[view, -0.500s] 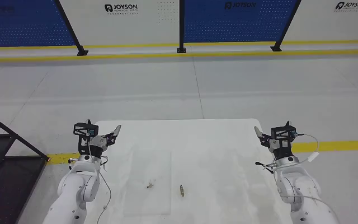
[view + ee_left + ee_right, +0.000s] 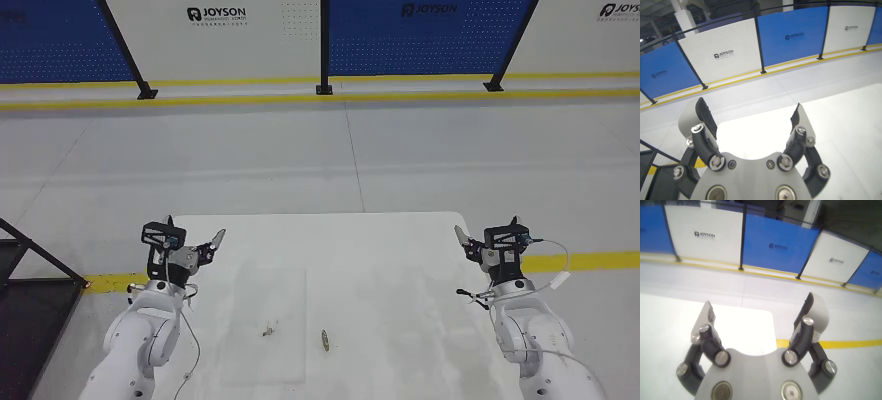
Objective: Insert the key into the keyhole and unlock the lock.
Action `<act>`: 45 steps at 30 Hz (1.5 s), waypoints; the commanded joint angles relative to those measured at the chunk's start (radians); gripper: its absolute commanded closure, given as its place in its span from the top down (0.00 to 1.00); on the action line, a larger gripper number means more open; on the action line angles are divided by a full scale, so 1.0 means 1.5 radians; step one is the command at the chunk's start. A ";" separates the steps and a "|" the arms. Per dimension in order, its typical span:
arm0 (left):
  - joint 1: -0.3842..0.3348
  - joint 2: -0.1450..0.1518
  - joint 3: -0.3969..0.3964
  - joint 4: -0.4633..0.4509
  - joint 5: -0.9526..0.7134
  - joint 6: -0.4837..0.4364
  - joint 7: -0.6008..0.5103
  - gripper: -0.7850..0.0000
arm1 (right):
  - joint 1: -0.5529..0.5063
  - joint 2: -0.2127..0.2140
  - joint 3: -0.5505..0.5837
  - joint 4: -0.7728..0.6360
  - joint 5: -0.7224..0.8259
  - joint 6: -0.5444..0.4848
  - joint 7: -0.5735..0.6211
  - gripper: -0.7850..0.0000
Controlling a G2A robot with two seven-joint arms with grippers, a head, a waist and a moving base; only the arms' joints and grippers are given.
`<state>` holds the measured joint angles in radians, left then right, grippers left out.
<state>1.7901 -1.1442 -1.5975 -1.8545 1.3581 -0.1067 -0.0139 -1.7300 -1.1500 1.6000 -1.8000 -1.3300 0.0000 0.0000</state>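
Two grippers, both spread wide and holding nothing. I have the left gripper (image 2: 205,245) above the table's (image 2: 400,280) far left corner and the right gripper (image 2: 470,245) above its far right corner. In my judgement this stand-off leaves the work area unobstructed ahead of any grasp.

Near the table's near edge, about midway along it, the first piece (image 2: 267,328) lies on a clear sheet (image 2: 285,300). The second piece (image 2: 325,340) lies just beside that sheet. Both are small and metallic. They should be key and lock, but I cannot tell which is which.

Panels (image 2: 215,30) of the fence beyond carry printed logos, not transcribed here.
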 commanded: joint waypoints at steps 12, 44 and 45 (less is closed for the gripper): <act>0.240 0.017 -0.014 -0.210 -0.088 -0.267 -0.291 1.00 | 0.000 0.000 0.000 0.000 0.000 0.000 0.000 1.00; 0.047 -0.005 0.250 0.000 0.054 0.004 -0.428 0.49 | 0.000 0.000 0.000 0.000 0.000 0.000 0.000 1.00; 0.046 -0.005 0.253 0.001 0.058 0.003 -0.428 0.49 | 0.000 0.000 0.000 0.000 0.000 0.000 0.000 1.00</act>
<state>1.8600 -1.1517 -1.2218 -1.8551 1.4389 -0.1021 -0.6555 -1.7300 -1.1500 1.6000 -1.8000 -1.3300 0.0000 0.0000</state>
